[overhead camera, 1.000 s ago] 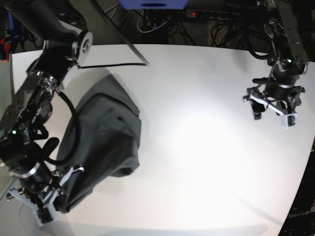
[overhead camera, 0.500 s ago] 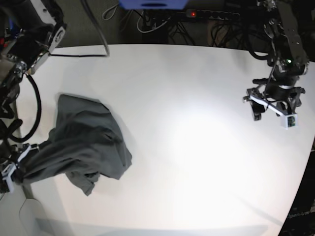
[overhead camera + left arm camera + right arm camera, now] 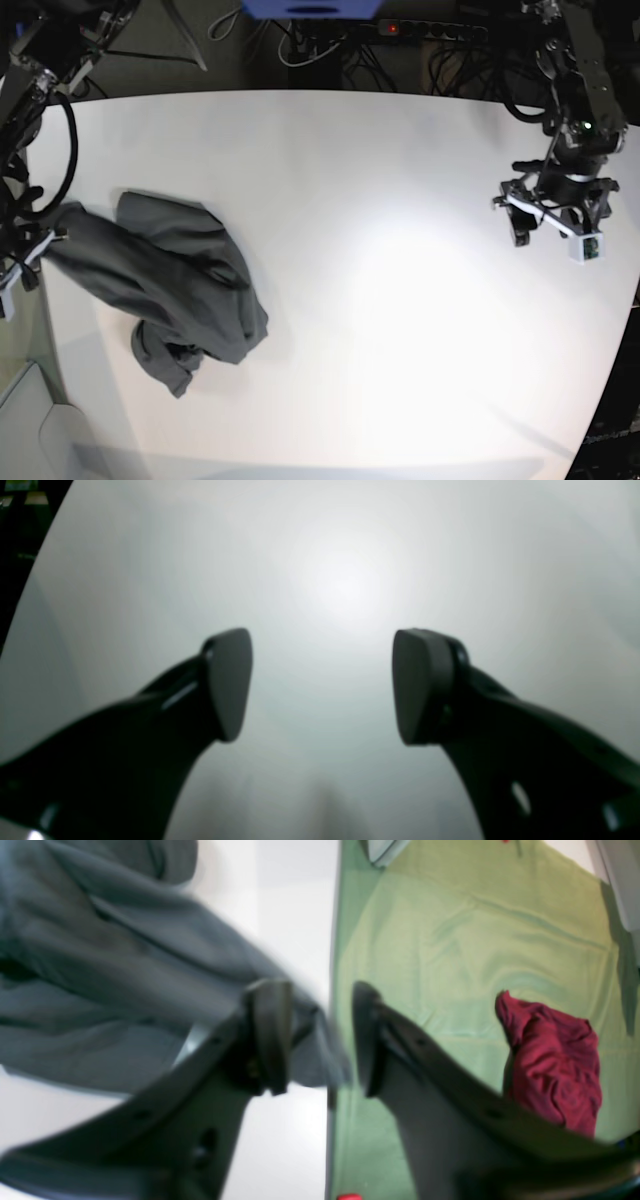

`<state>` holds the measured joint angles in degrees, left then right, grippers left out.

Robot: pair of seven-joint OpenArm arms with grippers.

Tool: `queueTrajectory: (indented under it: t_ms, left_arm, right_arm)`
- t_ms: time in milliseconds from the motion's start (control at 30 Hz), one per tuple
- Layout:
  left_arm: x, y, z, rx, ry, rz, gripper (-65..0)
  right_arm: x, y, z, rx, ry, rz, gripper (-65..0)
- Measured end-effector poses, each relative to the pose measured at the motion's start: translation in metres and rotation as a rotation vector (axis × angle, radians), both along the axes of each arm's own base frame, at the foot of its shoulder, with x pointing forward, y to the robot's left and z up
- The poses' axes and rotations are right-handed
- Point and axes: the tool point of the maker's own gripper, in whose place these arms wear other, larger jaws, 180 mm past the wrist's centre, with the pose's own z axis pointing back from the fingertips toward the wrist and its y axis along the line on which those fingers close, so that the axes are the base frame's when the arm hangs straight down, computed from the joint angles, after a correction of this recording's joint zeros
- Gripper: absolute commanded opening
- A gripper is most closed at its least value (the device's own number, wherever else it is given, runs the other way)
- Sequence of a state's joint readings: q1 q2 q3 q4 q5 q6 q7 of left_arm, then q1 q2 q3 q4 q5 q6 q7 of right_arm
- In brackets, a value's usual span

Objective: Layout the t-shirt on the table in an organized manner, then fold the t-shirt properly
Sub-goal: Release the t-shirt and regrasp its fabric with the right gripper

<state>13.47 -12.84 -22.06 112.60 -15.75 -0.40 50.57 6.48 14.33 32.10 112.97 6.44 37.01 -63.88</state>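
1. T-shirt [image 3: 175, 290] lies crumpled at left of table [image 3: 400, 300].
2. Right gripper [image 3: 315, 1040]: jaws narrowly parted around a shirt fold at table edge.
3. Left gripper [image 3: 320, 685]: wide, empty, at right.

light: overhead glare on table [image 3: 400, 250] | blur: t-shirt [image 3: 100, 965] smeared

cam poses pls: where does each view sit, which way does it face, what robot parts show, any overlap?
Base: high above, looking down on the table; both arms, left hand, crumpled t-shirt.
Left wrist: behind the left hand, facing bare table; both fingers.
Right wrist: behind the right hand, facing the table edge and green floor; fingers, t-shirt, red cloth.
Shared: t-shirt in base and right wrist.
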Motion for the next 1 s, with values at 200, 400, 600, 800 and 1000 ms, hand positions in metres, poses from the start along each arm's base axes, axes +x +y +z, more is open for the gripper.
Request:
queueTrajectory:
  t_ms: [200, 400, 600, 800, 1000]
  left_arm:
    - [0.0, 0.0, 0.0, 0.001, -0.001, 0.001, -22.2]
    - [0.0, 0.0, 0.0, -0.002, -0.002, 0.0, -22.2]
    - [0.0, 0.0, 0.0, -0.001, -0.001, 0.0, -22.2]
    - [0.001, 0.0, 0.001, -0.002, -0.003, 0.001, -22.2]
    - [0.001, -0.001, 0.0, -0.004, -0.002, 0.001, -22.2]
  right_arm:
    - [-0.005, -0.01, 0.006, 0.008, -0.027, -0.031, -33.5]
    - [-0.006, 0.076, -0.051, 0.132, 0.093, 0.165, -33.5]
    - [-0.02, 0.171, -0.091, 0.201, 0.215, 0.401, -33.4]
    - [-0.028, 0.197, -0.153, 0.314, 0.395, 0.433, -33.3]
    - [-0.019, 0.199, -0.176, 0.392, 0.378, 0.435, -33.3]
